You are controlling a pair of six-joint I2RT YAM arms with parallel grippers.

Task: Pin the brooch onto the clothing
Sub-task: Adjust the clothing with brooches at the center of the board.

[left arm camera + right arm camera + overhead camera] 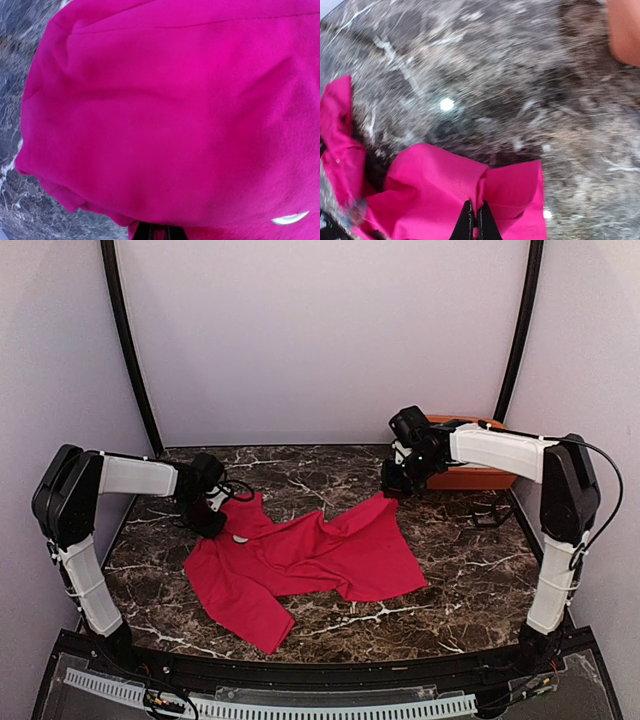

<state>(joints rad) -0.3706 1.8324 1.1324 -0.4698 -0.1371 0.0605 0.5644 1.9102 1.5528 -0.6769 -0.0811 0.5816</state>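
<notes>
our left hand pinches the left edge and our right hand the far right tip of the red t-shirt, which lies crumpled mid-way across the worktop, seemingly so we can stretch it flat for pinning.

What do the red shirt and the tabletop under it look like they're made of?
The red T-shirt looks like soft matte cloth, probably a cotton-type knit: it folds and wrinkles loosely, and a stitched seam shows in the left wrist view. The tabletop has a dark marble look with white veins, smooth and slightly glossy from the light glints. It could be real stone or a printed laminate.
</notes>
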